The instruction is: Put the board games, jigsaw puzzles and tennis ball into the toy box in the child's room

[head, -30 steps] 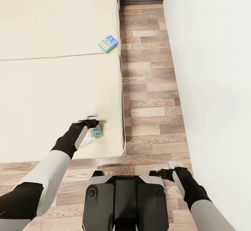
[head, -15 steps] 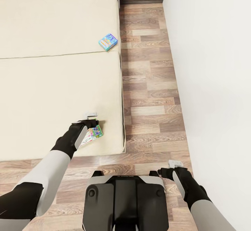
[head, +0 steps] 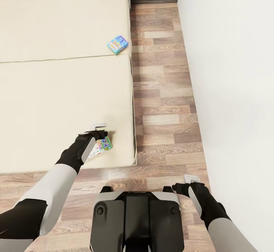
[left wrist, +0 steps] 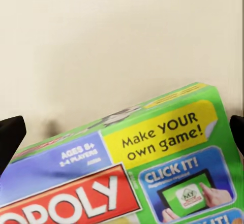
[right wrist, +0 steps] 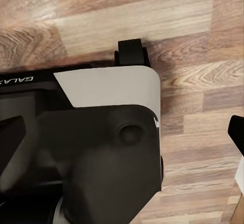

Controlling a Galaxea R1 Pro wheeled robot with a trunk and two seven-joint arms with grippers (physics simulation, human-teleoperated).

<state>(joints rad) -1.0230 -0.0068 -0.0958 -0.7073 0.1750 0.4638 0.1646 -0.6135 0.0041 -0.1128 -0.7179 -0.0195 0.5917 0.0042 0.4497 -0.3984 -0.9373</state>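
Board game point(head: 102, 145), green cover, near bed point(head: 57, 92) foot edge by right-hand corner; left gripper point(head: 98, 130) over it, jaws apart, straddling box. Right gripper point(head: 189, 180) above floor point(head: 163, 92), jaws apart. Blue board game point(head: 118, 45) farther up, at bed's right edge.

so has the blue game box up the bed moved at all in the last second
No. The blue game box still sits at the bed edge beside the mattress seam; the slight upward shift is shared by the whole view.

Head looks down; left wrist close, seemingly sharing bed point(head: 57, 92)
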